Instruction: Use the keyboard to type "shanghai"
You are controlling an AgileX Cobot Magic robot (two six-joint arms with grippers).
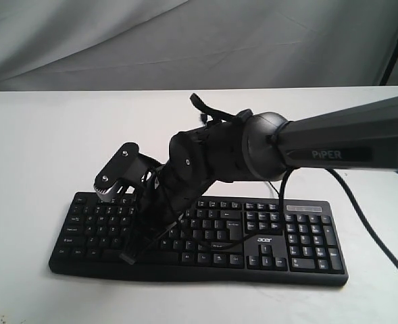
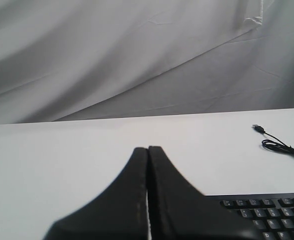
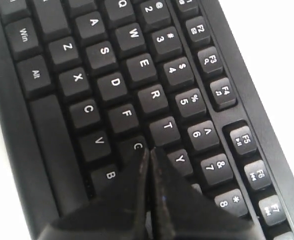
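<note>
The right gripper (image 3: 147, 150) has its jaws clenched on nothing, tips at the G key (image 3: 132, 142) of the black keyboard (image 1: 253, 236), which lies on the white surface (image 1: 36, 148) right under them. "acer" (image 1: 265, 237) is printed off to one side, "PiPER" (image 1: 327, 154) on the arm (image 1: 253, 145) behind. The left gripper (image 2: 147, 149), jaws likewise pressed together and empty, is held level, well above the table and short of the keyboard.

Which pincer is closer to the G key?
The right. The right pincer has its shut tips right at the G key; the left pincer is away from the keys, with only a corner of the keyboard in its view.
</note>
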